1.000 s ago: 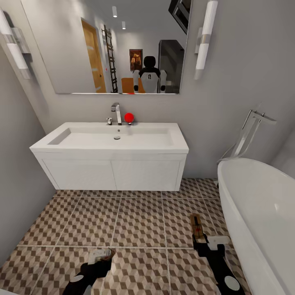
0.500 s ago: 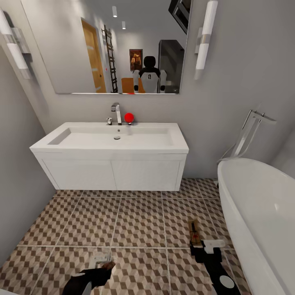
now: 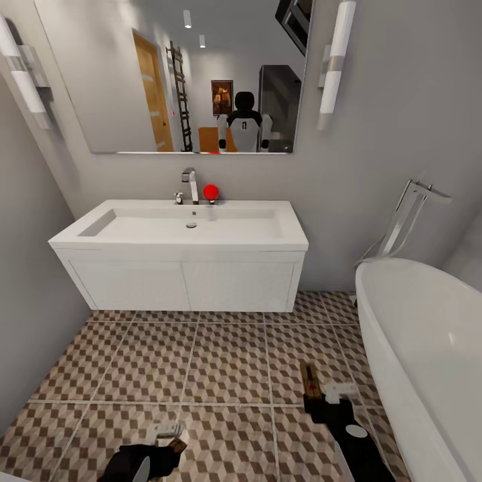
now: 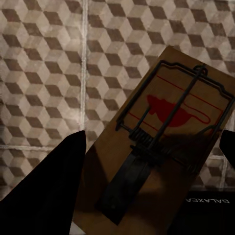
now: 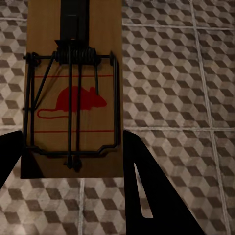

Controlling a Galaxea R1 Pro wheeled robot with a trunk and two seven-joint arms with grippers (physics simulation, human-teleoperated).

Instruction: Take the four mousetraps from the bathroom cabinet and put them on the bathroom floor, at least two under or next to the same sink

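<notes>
Each gripper holds one mousetrap, a small wooden board with a wire spring and a red mouse print. In the head view my right gripper (image 3: 323, 395) is shut on a mousetrap (image 3: 310, 380) low over the bathroom floor (image 3: 227, 361), near the bathtub. My left gripper (image 3: 169, 436) sits at the bottom edge, and a brown corner of its mousetrap (image 3: 177, 445) pokes out. The left wrist view has that mousetrap (image 4: 166, 132) lying across the left gripper (image 4: 154, 142). The right gripper (image 5: 71, 137) in its wrist view clamps the other mousetrap (image 5: 73, 98). The sink (image 3: 187, 227) stands ahead on its white vanity.
A white bathtub (image 3: 422, 348) with a tall chrome filler (image 3: 408, 214) runs along the right. Grey walls close in at the left and behind the vanity (image 3: 181, 284). A red ball (image 3: 211, 192) sits by the chrome tap (image 3: 192, 184). Open tiles lie between me and the vanity.
Both arms have drawn back toward the bottom of the head view. The right gripper and its mousetrap shifted slightly left and lower. The camera has not moved.
</notes>
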